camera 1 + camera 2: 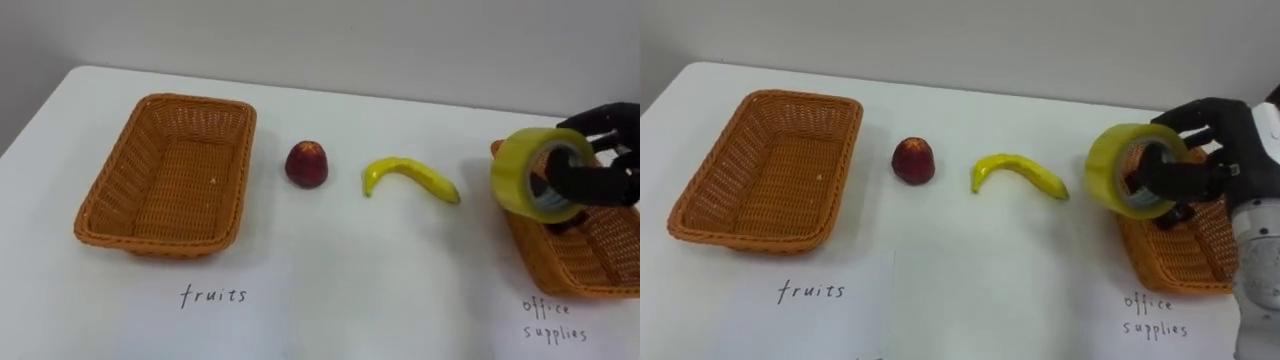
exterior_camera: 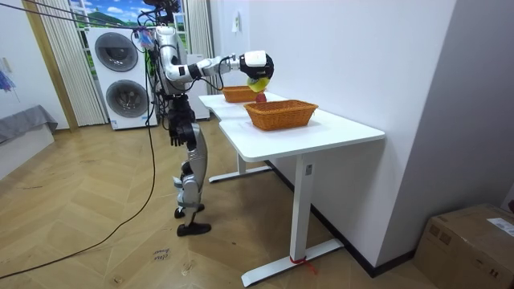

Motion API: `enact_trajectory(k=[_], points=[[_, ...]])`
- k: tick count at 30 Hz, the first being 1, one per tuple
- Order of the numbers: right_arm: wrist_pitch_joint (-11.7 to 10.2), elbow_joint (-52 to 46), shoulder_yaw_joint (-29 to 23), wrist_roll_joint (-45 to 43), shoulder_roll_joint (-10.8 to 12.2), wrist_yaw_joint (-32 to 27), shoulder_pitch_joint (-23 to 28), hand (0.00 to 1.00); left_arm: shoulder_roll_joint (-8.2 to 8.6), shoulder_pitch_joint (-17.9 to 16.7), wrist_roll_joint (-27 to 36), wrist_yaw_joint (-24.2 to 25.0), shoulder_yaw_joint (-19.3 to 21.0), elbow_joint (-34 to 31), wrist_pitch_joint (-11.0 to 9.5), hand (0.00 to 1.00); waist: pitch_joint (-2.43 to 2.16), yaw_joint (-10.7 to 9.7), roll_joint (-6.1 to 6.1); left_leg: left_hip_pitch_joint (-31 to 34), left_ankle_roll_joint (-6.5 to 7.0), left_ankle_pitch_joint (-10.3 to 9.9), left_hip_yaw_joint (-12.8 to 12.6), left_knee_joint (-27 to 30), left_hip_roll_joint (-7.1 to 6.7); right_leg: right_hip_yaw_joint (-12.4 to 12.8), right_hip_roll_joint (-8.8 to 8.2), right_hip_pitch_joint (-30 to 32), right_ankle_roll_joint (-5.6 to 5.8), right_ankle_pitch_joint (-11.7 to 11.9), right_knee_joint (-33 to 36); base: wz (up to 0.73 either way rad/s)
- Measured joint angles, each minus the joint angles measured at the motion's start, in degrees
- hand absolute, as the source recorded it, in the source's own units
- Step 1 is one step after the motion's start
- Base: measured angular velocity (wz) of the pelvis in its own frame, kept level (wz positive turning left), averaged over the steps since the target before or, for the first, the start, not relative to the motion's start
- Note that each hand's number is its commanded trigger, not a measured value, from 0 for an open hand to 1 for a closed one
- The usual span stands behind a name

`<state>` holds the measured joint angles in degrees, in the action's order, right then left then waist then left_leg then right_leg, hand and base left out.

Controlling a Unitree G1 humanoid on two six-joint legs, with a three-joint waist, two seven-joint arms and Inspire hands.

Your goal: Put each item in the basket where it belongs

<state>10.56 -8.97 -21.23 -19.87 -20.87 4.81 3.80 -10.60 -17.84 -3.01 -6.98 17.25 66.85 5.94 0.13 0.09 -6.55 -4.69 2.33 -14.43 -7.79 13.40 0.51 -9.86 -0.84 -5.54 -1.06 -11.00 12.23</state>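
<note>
My right hand (image 1: 606, 160) (image 1: 1200, 160) is shut on a yellow roll of tape (image 1: 535, 172) (image 1: 1132, 170), held in the air over the left rim of the office supplies basket (image 1: 590, 262) (image 1: 1180, 265) at the table's right. A dark item lies inside that basket under the hand. A red apple (image 1: 306, 164) (image 1: 913, 160) and a yellow banana (image 1: 410, 177) (image 1: 1018, 173) lie in the middle of the white table. The fruits basket (image 1: 168, 176) (image 1: 765, 170) stands empty at the left. In the room view the right hand (image 2: 259, 68) reaches over the table.
Handwritten paper labels lie at the front: "fruits" (image 1: 212, 295) before the left basket, "office supplies" (image 1: 553, 320) before the right one. The table (image 1: 330, 260) backs onto a wall. In the room view washing machines (image 2: 122, 76) stand behind me.
</note>
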Motion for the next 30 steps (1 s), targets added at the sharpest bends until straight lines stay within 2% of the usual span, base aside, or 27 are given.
enact_trajectory(k=[7, 11, 14, 21, 30], points=[[0.1, 0.0, -0.9, 0.3, -0.1, -1.4, 0.0, 1.0, 0.55, -0.7, 0.0, -0.2, 0.4, -0.4, 0.2, 0.0, -0.02, -1.2, 0.24, 0.0, 0.0, 0.0, 0.0, 0.0, 0.0, 0.1, 0.03, 0.0, 0.0, 0.0, 0.0, 0.0], [0.9, 0.2, -0.9, 0.1, -0.1, -1.8, 0.0, 1.0, 0.74, -0.8, 0.0, -0.3, 0.6, -0.5, 1.2, 0.0, -0.11, -2.0, 0.33, 0.0, 0.0, 0.0, 0.0, 0.0, 0.03, 0.4, 0.0, 0.1, 0.0, 0.0, -0.1, 0.0], [1.0, 1.8, -0.9, 0.4, -0.5, -2.2, 0.0, 1.0, 0.74, -0.8, 0.1, -0.3, 0.5, -0.9, 1.2, 0.0, -0.25, -2.3, 0.13, 0.0, 0.0, 0.0, 0.0, -0.1, 0.04, 0.4, 0.0, 0.0, 0.0, 0.0, -0.2, 0.0], [1.8, 6.1, -0.9, 1.2, -4.0, -2.7, 0.0, 1.0, 0.52, -1.0, 0.1, -0.4, 0.6, -2.9, 1.1, 0.0, -0.31, -3.0, -0.39, 0.2, -0.01, 0.0, 0.0, -0.2, 0.02, 0.5, 0.05, 0.5, -0.01, 0.0, -0.4, 0.0], [1.9, 6.8, -0.9, -0.6, -4.0, -3.5, 0.2, 1.0, 0.08, -0.9, 0.2, -0.3, 0.6, -3.4, 1.0, 0.0, -0.33, -3.3, -1.56, 0.1, 0.0, 0.0, -0.2, -0.3, 0.07, 0.7, 0.08, 0.6, 0.0, 0.0, -0.3, 0.0]])
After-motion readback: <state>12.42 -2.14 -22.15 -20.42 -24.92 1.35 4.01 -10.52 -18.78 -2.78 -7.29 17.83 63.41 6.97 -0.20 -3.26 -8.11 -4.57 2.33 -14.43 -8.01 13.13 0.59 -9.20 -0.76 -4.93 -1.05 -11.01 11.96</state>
